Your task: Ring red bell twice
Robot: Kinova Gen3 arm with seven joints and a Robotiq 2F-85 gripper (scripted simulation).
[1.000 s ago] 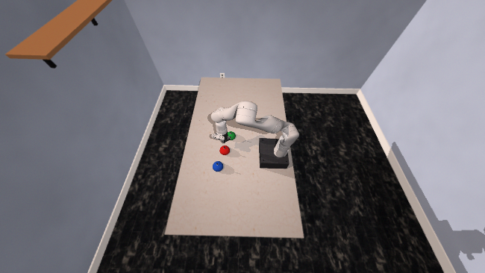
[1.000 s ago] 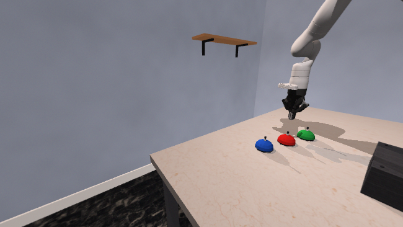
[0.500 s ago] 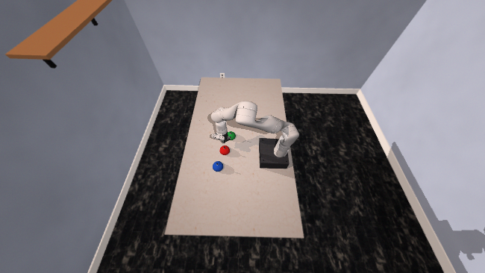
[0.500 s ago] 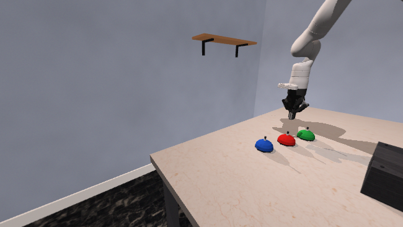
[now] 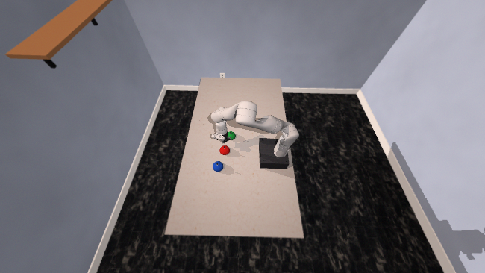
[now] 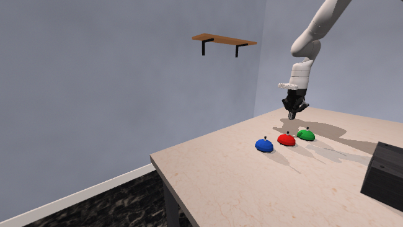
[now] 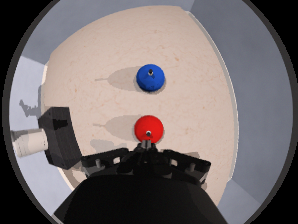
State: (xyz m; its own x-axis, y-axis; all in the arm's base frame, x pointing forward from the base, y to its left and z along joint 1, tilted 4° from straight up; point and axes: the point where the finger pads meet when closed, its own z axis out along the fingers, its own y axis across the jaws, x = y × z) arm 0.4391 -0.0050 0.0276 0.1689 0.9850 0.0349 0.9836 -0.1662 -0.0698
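The red bell sits on the table between a blue bell and a green bell, each with a small dark button on top. My gripper is shut and empty, pointing down, well above the table and a little behind the red and green bells. In the top view the gripper is beside the green bell, with the red bell and blue bell nearer the camera. In the wrist view the shut fingertips lie just below the red bell; the blue bell is beyond it.
A black box holds the arm's base at the table's right edge. It also shows in the side view. A wooden shelf hangs on the wall, far from the table.
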